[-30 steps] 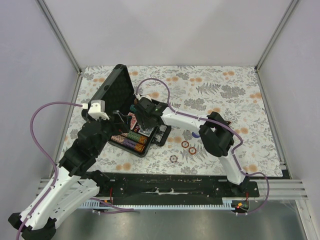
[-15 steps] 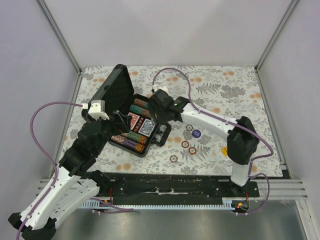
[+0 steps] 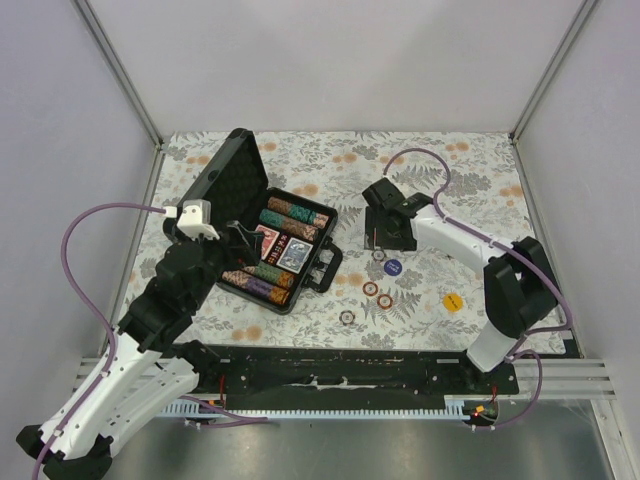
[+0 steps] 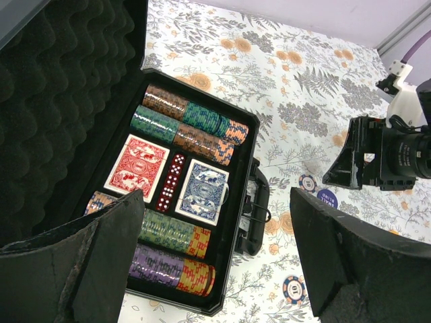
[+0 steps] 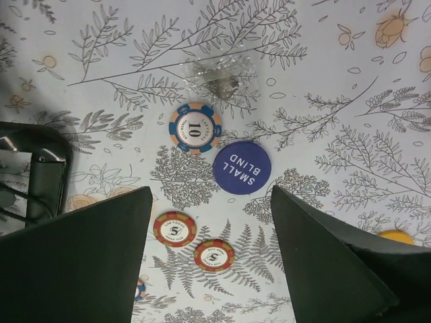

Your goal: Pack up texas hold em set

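Observation:
The black briefcase point(image 3: 318, 268) lies open at the left centre, its foam lid point(image 3: 228, 180) raised. The left wrist view shows rows of multicoloured chips point(image 4: 192, 124), a red deck point(image 4: 138, 163), a blue deck point(image 4: 204, 190) and red dice point(image 4: 170, 182) inside it. My left gripper point(image 4: 217, 202) is open and empty above the case's near side. My right gripper point(image 5: 210, 190) is open and empty above loose pieces on the cloth: a "10" chip point(image 5: 195, 128), a blue "small blind" button point(image 5: 242, 167) and two red "5" chips point(image 5: 174, 229) point(image 5: 214, 256).
A small clear plastic bag point(image 5: 219, 81) lies just beyond the "10" chip. A yellow button point(image 3: 453, 301) lies to the right, and another chip point(image 3: 347, 317) lies nearer the front. The case handle point(image 5: 40, 178) is left of the right gripper. Frame posts stand at the corners.
My right arm has swung from above the open case out to the right and now hangs over the loose chips. The yellow button has come into view. The left arm has not moved.

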Controlling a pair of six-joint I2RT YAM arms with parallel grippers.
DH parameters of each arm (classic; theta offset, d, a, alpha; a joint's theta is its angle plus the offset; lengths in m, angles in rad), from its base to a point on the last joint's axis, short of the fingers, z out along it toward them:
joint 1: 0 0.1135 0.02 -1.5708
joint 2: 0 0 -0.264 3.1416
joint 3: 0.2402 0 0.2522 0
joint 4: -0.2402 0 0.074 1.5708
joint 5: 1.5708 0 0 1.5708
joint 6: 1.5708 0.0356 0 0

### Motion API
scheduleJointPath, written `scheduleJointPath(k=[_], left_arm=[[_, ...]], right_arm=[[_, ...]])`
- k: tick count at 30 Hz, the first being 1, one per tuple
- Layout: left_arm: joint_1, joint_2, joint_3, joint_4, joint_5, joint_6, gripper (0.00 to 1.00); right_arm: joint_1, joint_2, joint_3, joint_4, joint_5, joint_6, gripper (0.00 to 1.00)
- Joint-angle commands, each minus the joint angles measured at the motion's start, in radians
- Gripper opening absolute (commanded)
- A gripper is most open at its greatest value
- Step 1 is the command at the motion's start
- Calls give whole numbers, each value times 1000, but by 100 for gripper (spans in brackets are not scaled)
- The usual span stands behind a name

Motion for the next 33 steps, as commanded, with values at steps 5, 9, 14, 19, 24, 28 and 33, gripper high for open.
scheduleJointPath(k=[5,9,14,19,24,28,33], left_arm=[[-1,11,11,27,3,33,94],[-1,17,14,30,0,33,94],[-3,27,16,28,3,33,94],[-3,28,16,28,3,34,94],[-1,28,17,27,3,34,94],[-3,25,14,25,3,33,94],[-3,28,16,25,4,33,94]], right_arm=[[-64,86,-33,13,-75,88,78],[-69,100,-51,33,-78,93,78],[-69,113,-62,48,-82,93,78],[-69,121,-68,58,-82,91,78],[-70,118,-76,58,-57,85,79],[-72,107,-87,53,-25,83,79],[-102,64,-114,48,27,86,79]])
